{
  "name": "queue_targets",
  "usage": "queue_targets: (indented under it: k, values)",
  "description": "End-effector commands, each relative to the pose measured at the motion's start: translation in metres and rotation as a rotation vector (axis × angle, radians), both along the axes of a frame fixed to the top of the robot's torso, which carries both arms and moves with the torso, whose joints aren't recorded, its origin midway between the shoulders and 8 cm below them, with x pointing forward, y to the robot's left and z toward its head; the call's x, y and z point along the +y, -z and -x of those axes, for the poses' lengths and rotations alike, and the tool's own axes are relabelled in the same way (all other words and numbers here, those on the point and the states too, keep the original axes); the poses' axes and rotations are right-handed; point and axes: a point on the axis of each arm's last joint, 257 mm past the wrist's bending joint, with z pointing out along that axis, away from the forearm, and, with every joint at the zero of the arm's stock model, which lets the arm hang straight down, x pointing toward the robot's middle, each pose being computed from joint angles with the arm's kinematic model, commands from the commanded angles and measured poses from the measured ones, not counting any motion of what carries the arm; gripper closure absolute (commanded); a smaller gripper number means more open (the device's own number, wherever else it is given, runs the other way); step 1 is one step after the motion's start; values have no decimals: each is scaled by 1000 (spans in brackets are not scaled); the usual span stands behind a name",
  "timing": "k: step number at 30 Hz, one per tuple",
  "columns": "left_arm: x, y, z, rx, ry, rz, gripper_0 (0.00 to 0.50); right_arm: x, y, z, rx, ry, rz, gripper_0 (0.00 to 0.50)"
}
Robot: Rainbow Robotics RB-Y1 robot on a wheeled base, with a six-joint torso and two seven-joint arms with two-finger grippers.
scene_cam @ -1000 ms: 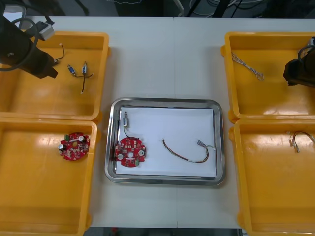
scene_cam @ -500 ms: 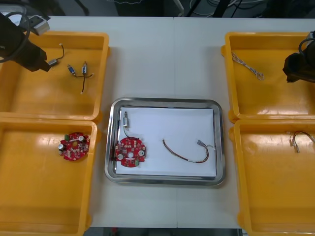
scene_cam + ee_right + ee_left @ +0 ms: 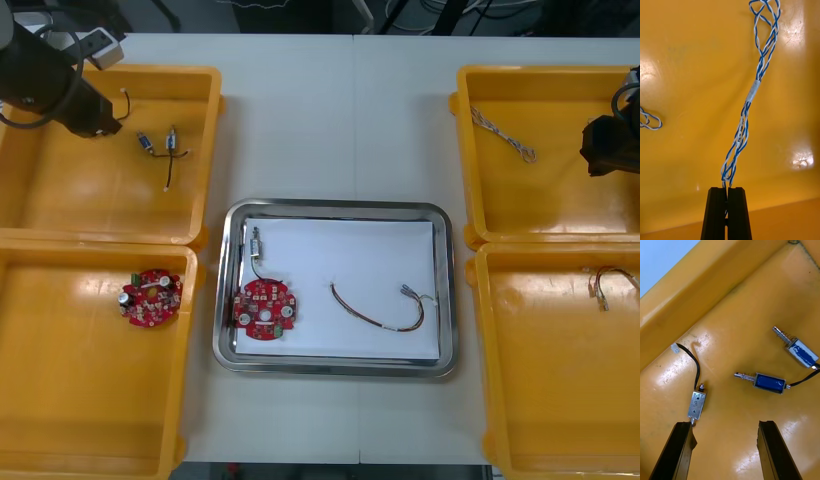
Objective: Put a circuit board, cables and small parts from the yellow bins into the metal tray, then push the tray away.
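In the far right yellow bin the right gripper is pinched tight on the end of a twisted blue and white cable, while the left gripper hangs spread wide over three small metal parts in the far left yellow bin, the metal tray lying between the bins.

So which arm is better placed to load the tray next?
Right. The right fingers are shut on the twisted blue and white cable above the far right bin; the left fingers stand open over small metal parts, holding nothing.
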Motion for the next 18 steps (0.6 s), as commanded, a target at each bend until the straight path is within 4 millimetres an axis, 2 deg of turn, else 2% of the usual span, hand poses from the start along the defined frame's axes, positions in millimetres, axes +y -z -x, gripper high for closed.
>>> queue_targets:
  k: [1, 9, 18]
  values:
    - [-17, -39, -25, -107, 95, -49, 0, 12, -11, 3, -26, 32, -36, 500]
    - [-14, -31, -34, -132, 119, -96, 0, 38, -10, 12, -29, 38, -73, 500]
    - [-13, -28, -44, -174, 133, -123, 0, 51, -6, 15, -39, 43, -76, 500]
